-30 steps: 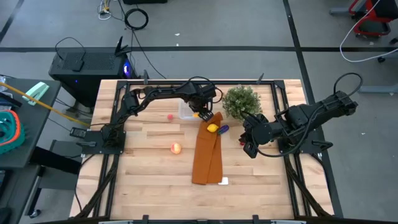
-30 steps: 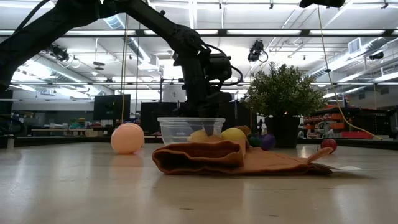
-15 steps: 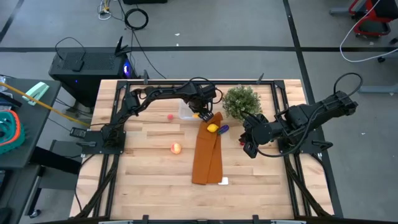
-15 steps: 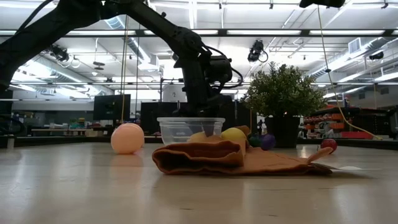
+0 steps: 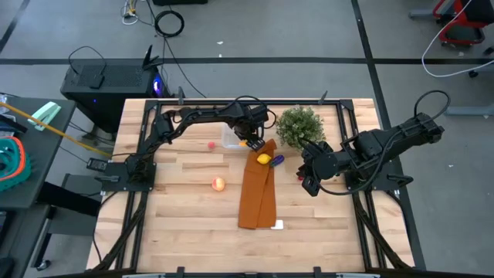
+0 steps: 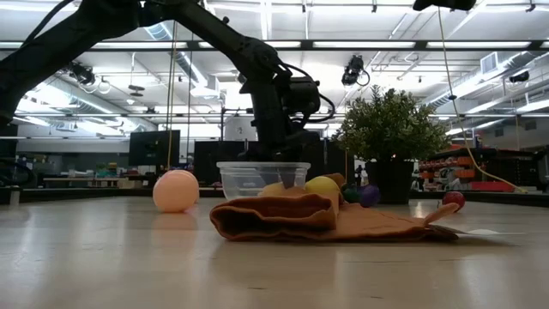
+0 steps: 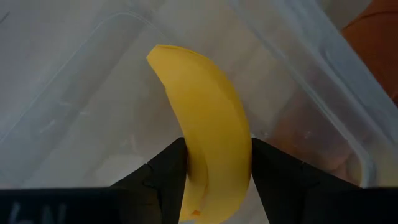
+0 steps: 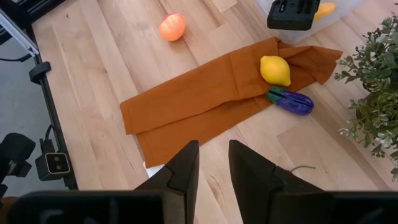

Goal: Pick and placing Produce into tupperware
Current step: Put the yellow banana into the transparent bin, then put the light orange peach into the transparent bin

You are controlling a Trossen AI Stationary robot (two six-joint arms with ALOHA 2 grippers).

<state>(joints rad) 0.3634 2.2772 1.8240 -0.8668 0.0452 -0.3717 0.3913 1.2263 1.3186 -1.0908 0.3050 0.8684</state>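
Left tool [image 7: 214,163] still has the banana [image 7: 208,124] between its fingers inside the tupperware [image 7: 323,74], unmoved.

A yellow banana [image 7: 208,124] is inside the clear tupperware [image 7: 81,93]. The lemon [image 8: 275,70] and purple eggplant [image 8: 292,101] lie apart; the orange-red fruit [image 8: 172,27] sits farther off.

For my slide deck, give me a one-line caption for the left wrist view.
Left gripper has the yellow banana between its fingers inside the clear tupperware.
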